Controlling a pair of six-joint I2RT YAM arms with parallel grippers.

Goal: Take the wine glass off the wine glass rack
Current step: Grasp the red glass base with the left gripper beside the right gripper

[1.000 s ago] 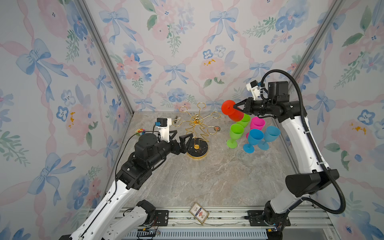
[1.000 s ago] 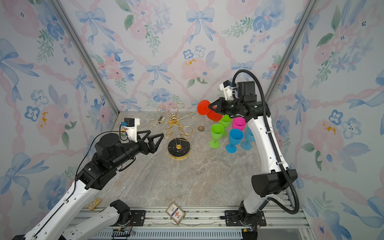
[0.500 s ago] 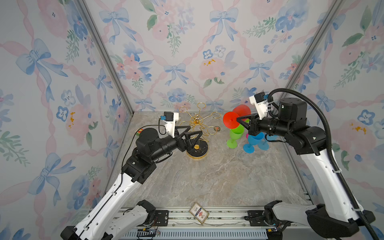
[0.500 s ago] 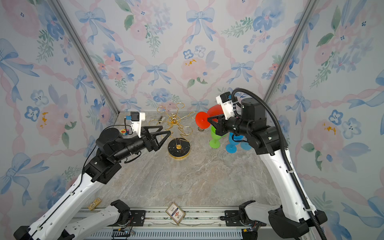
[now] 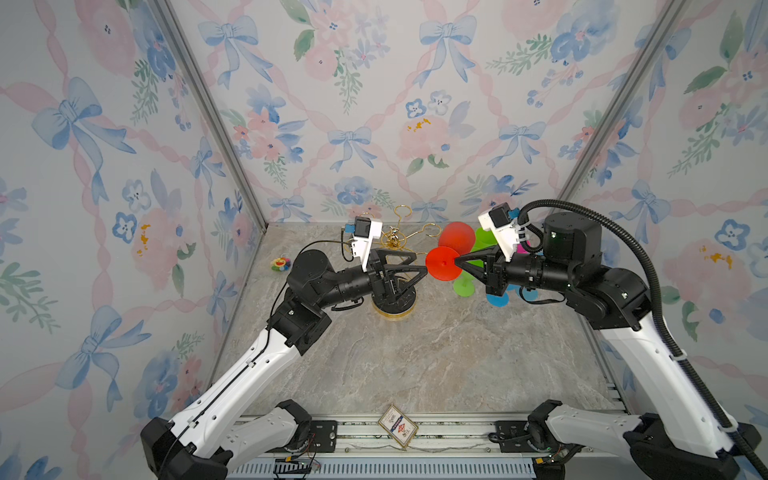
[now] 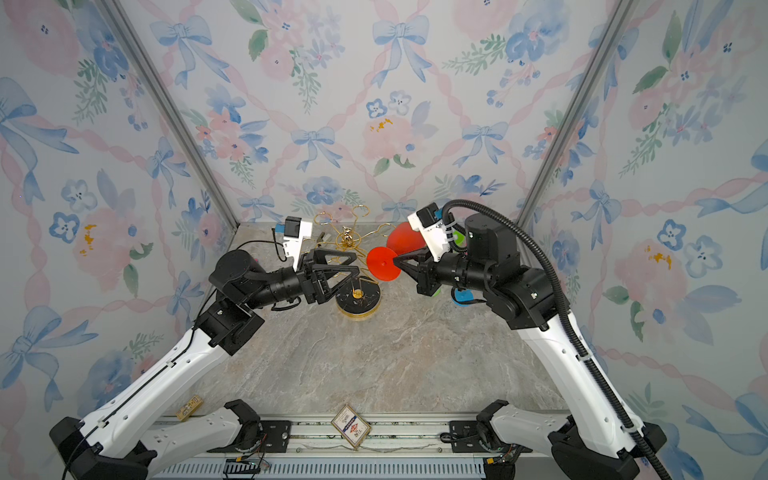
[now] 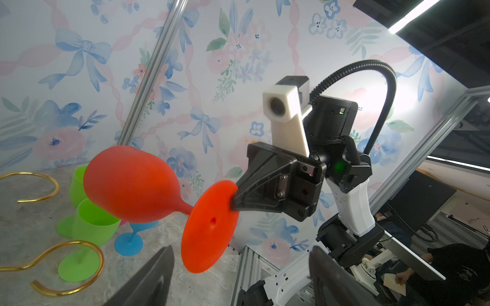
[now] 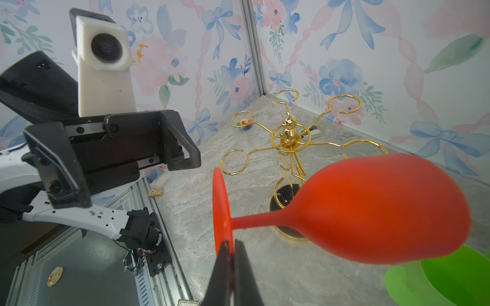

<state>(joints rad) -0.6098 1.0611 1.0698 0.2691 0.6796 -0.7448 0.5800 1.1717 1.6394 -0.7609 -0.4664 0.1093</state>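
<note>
A red wine glass (image 5: 444, 262) hangs in the air on its side, clear of the wine glass rack (image 5: 394, 306). My right gripper (image 8: 230, 245) is shut on the rim of the glass's round foot, seen edge-on in the right wrist view. The bowl (image 8: 371, 212) points back toward the wall. The gold wire rack (image 8: 289, 135) stands on its black base with its loop arms bare. My left gripper (image 5: 420, 266) is open just left of the foot, above the rack's base. In the left wrist view its fingers (image 7: 156, 273) stand wide, with the foot (image 7: 209, 225) just ahead of them and untouched.
Green glasses (image 7: 92, 225), two blue glasses (image 7: 130, 245) and a pink one stand together at the back right, behind my right gripper. A small colourful toy (image 5: 280, 264) lies by the left wall. A card (image 5: 397, 426) sits on the front rail.
My right arm has swung toward the front with the red glass. My left gripper has risen above the rack's base toward the glass's foot, its jaws narrowing a little.
</note>
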